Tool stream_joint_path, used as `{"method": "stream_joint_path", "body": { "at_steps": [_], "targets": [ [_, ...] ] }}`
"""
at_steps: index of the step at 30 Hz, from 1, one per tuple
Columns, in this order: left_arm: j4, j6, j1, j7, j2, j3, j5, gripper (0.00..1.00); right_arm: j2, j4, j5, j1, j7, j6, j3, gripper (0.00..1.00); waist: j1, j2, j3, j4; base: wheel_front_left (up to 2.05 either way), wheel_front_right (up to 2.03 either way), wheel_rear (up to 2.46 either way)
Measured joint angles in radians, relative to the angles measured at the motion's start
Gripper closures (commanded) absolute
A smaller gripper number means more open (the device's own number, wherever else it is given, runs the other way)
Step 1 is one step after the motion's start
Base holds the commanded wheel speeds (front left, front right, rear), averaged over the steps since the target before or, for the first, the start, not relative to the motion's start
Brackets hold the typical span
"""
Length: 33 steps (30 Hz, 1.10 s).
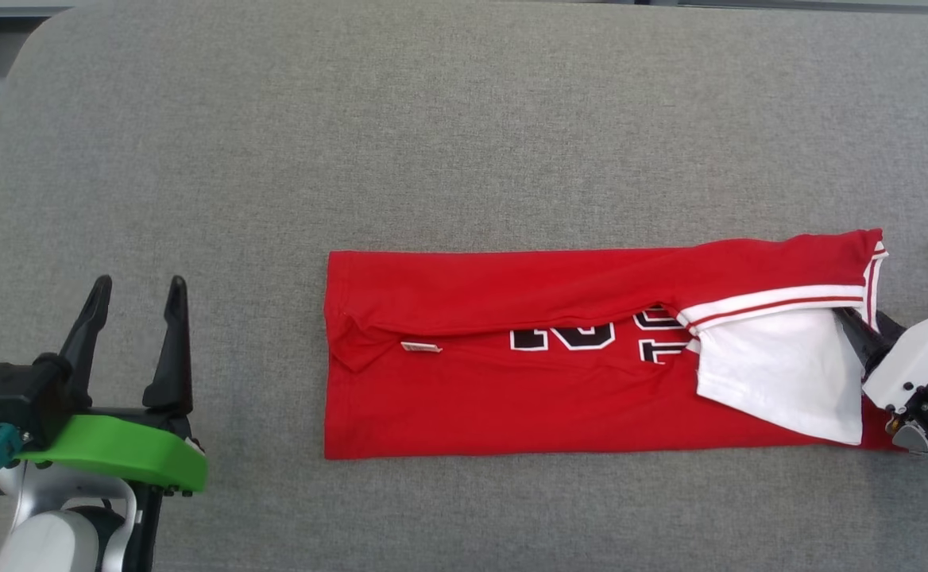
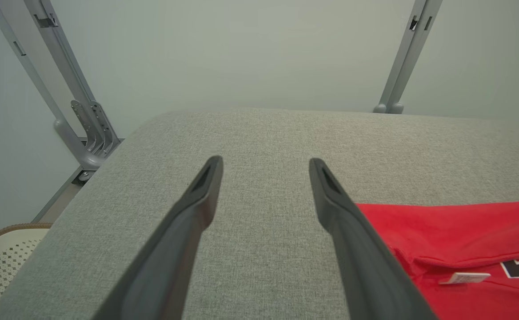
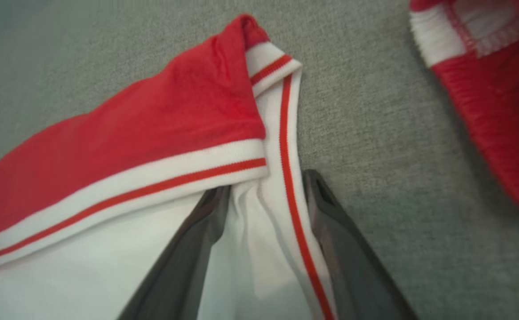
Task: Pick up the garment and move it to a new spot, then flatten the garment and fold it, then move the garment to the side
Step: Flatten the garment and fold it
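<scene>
Left end effector (image 2: 265, 162) spread wide, grey table (image 2: 259, 133), red garment (image 2: 464, 231) at right

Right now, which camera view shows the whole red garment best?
The head view: the red garment lies almost whole, folded into a long strip on the grey table. The left wrist view gives one end, with a small label. The right wrist view gives its white striped trim, close and blurred, between the jaws of the right gripper.
</scene>
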Motion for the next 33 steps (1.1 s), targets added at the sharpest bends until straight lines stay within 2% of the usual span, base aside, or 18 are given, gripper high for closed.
{"method": "stream_joint_path", "body": {
  "at_steps": [1,6,11,14,18,20,24,26,30,33],
  "targets": [
    [0.003,0.000,0.000,0.000,-0.003,-0.005,0.000,0.00,0.008,0.008,0.027,-0.001,0.004,0.010,-0.011,1.00,0.0000,0.0000,-0.002,0.001,0.00,0.00,0.00],
    [0.016,0.004,0.000,0.000,-0.030,-0.010,0.001,0.00,0.063,0.027,0.132,-0.001,0.038,0.067,-0.041,1.00,0.0000,0.0000,-0.022,0.004,0.00,0.00,0.00],
    [0.023,0.004,0.000,-0.004,-0.034,0.005,0.001,0.00,0.049,0.048,0.214,0.006,0.082,0.079,-0.107,1.00,0.0000,0.0000,-0.044,0.001,0.00,0.00,0.00],
    [0.025,0.004,0.001,-0.009,-0.042,0.007,0.001,0.00,-0.007,0.054,0.244,0.029,0.089,0.077,-0.168,1.00,0.0000,0.0000,-0.056,-0.002,0.00,0.00,0.00],
    [0.027,0.004,0.001,-0.012,-0.068,0.000,0.001,0.00,-0.131,0.069,0.267,0.055,0.102,0.051,-0.259,1.00,0.0000,0.0000,-0.069,-0.001,0.00,0.00,0.00],
    [0.038,0.004,0.002,-0.016,-0.076,0.002,0.001,0.00,-0.179,0.046,0.296,0.062,0.131,0.056,-0.294,1.00,0.0000,0.0000,-0.079,0.004,0.00,0.00,0.00],
    [0.047,0.004,0.019,-0.019,-0.082,0.006,0.001,0.00,-0.132,-0.109,0.378,0.037,0.221,0.128,-0.251,1.00,0.0000,0.0000,-0.089,0.007,0.00,0.00,0.00],
    [0.048,0.004,0.020,-0.019,-0.084,0.005,0.001,0.00,-0.093,-0.196,0.407,0.025,0.271,0.150,-0.202,1.00,0.0000,0.0000,-0.092,0.007,0.00,0.00,0.00],
    [0.044,0.004,0.020,-0.014,-0.083,-0.001,0.001,0.00,0.007,-0.343,0.461,0.002,0.339,0.158,-0.102,1.00,0.0000,0.0000,-0.093,0.006,0.00,0.00,0.00],
    [0.035,0.004,0.019,-0.007,-0.082,-0.014,0.010,0.00,0.082,-0.402,0.453,-0.020,0.352,0.157,-0.024,1.00,0.0000,0.0000,-0.087,0.003,0.00,0.00,0.00]
  ]
}}
